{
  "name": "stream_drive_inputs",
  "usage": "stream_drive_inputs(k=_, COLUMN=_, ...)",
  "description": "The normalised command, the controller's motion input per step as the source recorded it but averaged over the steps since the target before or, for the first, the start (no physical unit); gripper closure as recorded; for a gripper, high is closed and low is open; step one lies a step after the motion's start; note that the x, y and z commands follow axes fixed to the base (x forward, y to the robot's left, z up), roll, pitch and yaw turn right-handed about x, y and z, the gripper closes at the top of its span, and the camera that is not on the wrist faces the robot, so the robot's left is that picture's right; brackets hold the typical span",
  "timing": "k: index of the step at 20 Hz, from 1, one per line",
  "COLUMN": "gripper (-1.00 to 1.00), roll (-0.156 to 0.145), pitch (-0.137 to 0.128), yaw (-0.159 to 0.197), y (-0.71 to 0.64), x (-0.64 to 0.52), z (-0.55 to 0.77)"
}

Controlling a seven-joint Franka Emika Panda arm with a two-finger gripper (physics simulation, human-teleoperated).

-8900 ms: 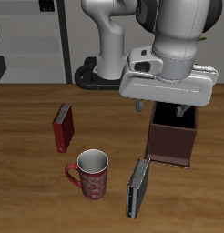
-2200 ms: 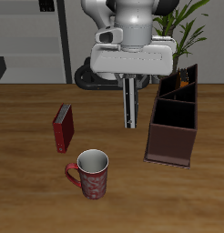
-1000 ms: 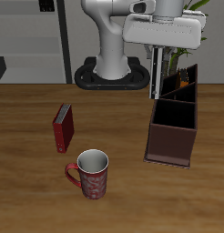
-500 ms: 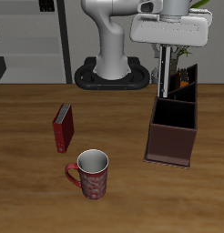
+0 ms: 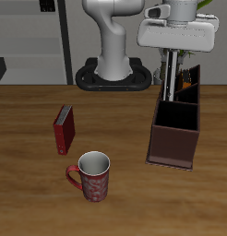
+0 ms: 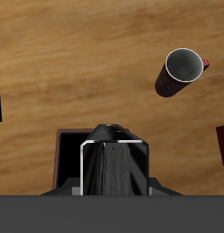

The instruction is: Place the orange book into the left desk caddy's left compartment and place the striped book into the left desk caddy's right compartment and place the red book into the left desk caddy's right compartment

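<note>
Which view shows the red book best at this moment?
The exterior view: the red book stands whole on the table beside the mug, with its cover and pale page edges visible. The wrist view catches only a dark red sliver cut off at the picture's edge.

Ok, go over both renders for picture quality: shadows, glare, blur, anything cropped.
Exterior view: flat, even light, no visible shadows under the mug or the red book, no glare; the arm's top is cut off by the frame. Wrist view: sharp, no blur; the gripper and the striped book it clamps hide much of the left desk caddy; the red book is cropped at the edge.
</note>
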Motion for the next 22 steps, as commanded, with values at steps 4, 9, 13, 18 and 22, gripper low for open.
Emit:
stream_drive_inputs(k=4, gripper=1.0, roll=-0.018, pitch=0.015, yaw=-0.017, y=0.15, x=-0.07, z=-0.11)
stream_drive_inputs(k=9, gripper=1.0, roll=0.01, pitch=0.033, yaw=-0.025, y=0.24, x=0.0, z=-0.12)
stream_drive_inputs(k=13, gripper=1.0, roll=0.038, pitch=0.003, yaw=0.004, y=0.21, x=0.01, z=-0.04)
stream_drive_inputs(k=18, gripper=1.0, roll=-0.003, pitch=0.017, yaw=0.02, y=0.1, x=0.14, z=-0.12)
stream_drive_inputs(k=22, gripper=1.0, roll=-0.012, pitch=0.029, yaw=-0.034, y=0.03, x=0.06, z=-0.11)
